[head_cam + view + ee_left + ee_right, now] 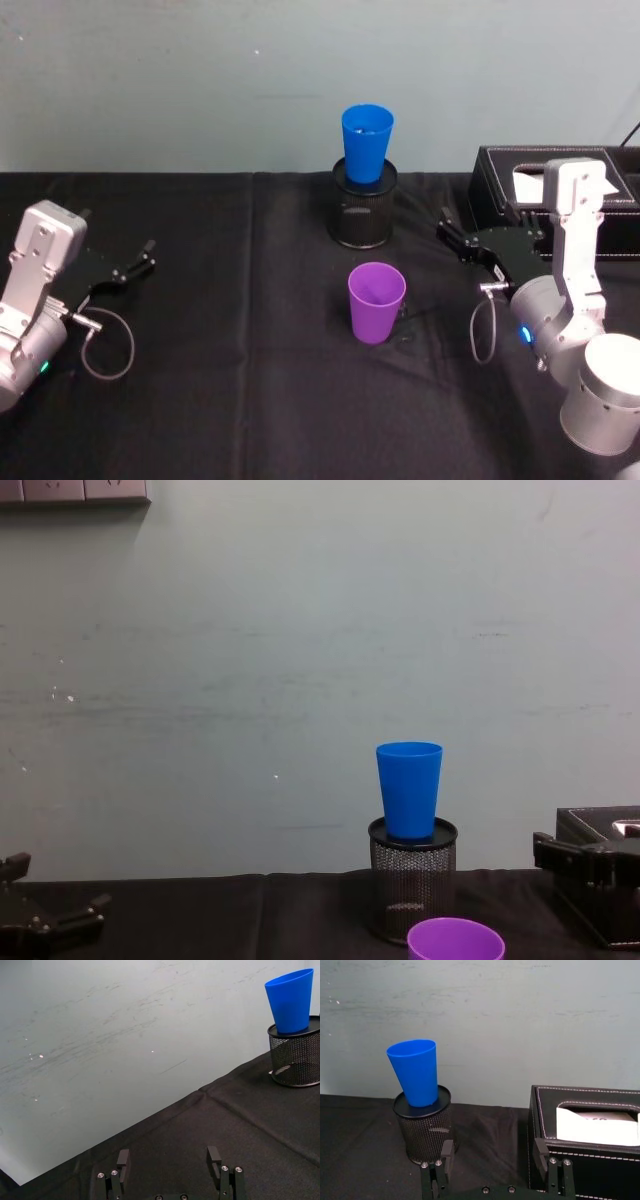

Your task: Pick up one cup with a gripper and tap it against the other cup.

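A staged robot test bench in a lab-like room. A table draped in black cloth (230,400) stands against a bare, scuffed pale green wall (250,630). The few props are set apart on the cloth: a blue cup (367,142) standing on top of a mesh holder (364,215), a purple cup (376,301), and a black tissue box (500,190). Two robot arms flank the table.

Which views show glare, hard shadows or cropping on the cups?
Head view: even light, no glare on the purple cup, faint shadow only. Chest view: purple cup cropped at the bottom edge. Right wrist view: blue cup evenly lit atop the mesh holder.
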